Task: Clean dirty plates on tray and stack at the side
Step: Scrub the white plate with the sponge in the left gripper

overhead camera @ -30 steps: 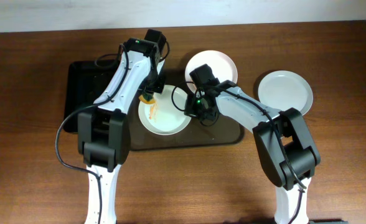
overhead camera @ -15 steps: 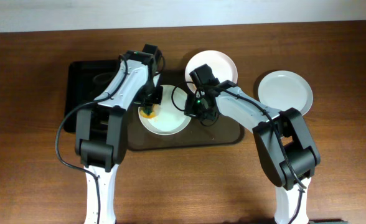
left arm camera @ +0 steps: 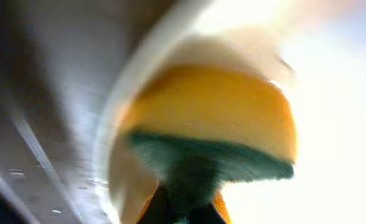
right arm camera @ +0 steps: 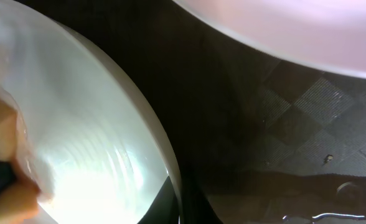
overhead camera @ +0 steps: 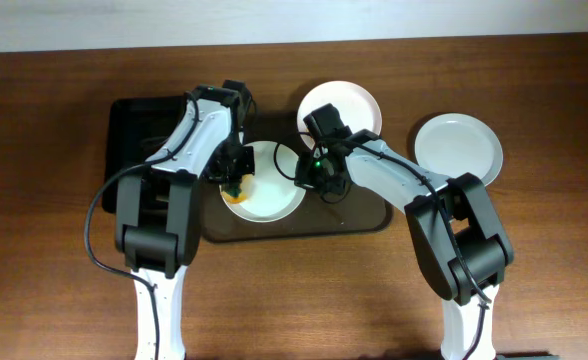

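Observation:
A white plate (overhead camera: 272, 185) lies on the dark brown tray (overhead camera: 366, 216). My left gripper (overhead camera: 235, 183) is shut on a yellow and green sponge (overhead camera: 237, 192) and presses it on the plate's left part. The left wrist view shows the sponge (left arm camera: 214, 118) blurred on the plate (left arm camera: 338, 124), above the fingers (left arm camera: 183, 208). My right gripper (overhead camera: 310, 178) is shut on the plate's right rim, and that rim (right arm camera: 170, 180) sits between its fingers (right arm camera: 178, 202). A second plate (overhead camera: 352, 100) lies at the tray's back edge. A third plate (overhead camera: 459, 148) lies on the table to the right.
A black bin (overhead camera: 134, 125) stands left of the tray, under my left arm. The second plate's edge (right arm camera: 282, 25) shows at the top of the right wrist view, over the tray floor (right arm camera: 295, 130). Brown table surrounds the tray.
My left gripper has dragged the sponge from the plate's back left toward its front left. The orange smear seen earlier no longer shows. The right gripper has held still.

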### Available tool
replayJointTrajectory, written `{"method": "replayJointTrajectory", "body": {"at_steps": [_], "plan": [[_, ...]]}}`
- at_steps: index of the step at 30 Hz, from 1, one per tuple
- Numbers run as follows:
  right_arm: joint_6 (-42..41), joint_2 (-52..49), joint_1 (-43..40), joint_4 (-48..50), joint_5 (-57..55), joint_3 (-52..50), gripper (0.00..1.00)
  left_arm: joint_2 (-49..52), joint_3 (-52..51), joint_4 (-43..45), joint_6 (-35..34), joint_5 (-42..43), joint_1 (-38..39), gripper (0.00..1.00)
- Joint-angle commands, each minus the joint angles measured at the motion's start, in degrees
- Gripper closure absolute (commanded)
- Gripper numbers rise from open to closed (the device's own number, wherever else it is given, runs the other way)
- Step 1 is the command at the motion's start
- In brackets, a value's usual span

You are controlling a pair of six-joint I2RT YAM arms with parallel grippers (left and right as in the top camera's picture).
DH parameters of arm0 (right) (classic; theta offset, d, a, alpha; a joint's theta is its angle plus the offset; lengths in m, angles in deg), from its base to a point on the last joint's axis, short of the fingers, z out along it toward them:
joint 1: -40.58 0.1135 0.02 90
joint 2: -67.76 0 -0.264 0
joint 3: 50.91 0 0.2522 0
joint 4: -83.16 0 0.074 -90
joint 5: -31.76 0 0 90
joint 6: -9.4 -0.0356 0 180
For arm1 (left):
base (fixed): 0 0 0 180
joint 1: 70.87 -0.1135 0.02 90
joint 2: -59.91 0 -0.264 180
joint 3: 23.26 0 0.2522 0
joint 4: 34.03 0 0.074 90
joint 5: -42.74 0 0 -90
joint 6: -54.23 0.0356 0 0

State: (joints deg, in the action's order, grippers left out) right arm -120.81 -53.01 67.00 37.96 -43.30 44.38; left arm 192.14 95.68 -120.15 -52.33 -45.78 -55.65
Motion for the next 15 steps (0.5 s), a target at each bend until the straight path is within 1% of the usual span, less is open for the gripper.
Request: {"method": "replayJointTrajectory", "body": {"at_steps": [1, 2, 5, 8, 11, 15], "plan": [[-0.5, -1.9, -0.28, -0.68, -2.08, -0.52, 0.96, -0.46, -1.33, -2.21, 7.98, 13.57, 1.88, 0.99], [-0.5, -1.9, -0.28, -0.66, -2.05, -0.52, 0.96, -0.46, -1.33, -3.17, 8.55, 15.41, 1.88, 0.99], [-0.5, -1.9, -0.28, -0.66, -2.08, -0.52, 0.96, -0.46, -1.33, -4.28, 8.55, 15.13, 1.88, 0.99], [-0.5, -1.9, -0.28, -0.66, -2.08, -0.52, 0.96, -0.46, -1.33, -0.68, 7.8, 13.25, 1.73, 0.99], [-0.48, -1.9, -0.28, -0.68, -2.08, -0.52, 0.96, -0.46, -1.33, 4.22, 4.76, 8.52, 1.22, 0.99], [-0.5, -1.9, -0.28, -0.66, -2.08, -0.52, 0.96, -0.46, -1.33, 12.07, 1.86, -1.73, 0.31, 0.99]]}}
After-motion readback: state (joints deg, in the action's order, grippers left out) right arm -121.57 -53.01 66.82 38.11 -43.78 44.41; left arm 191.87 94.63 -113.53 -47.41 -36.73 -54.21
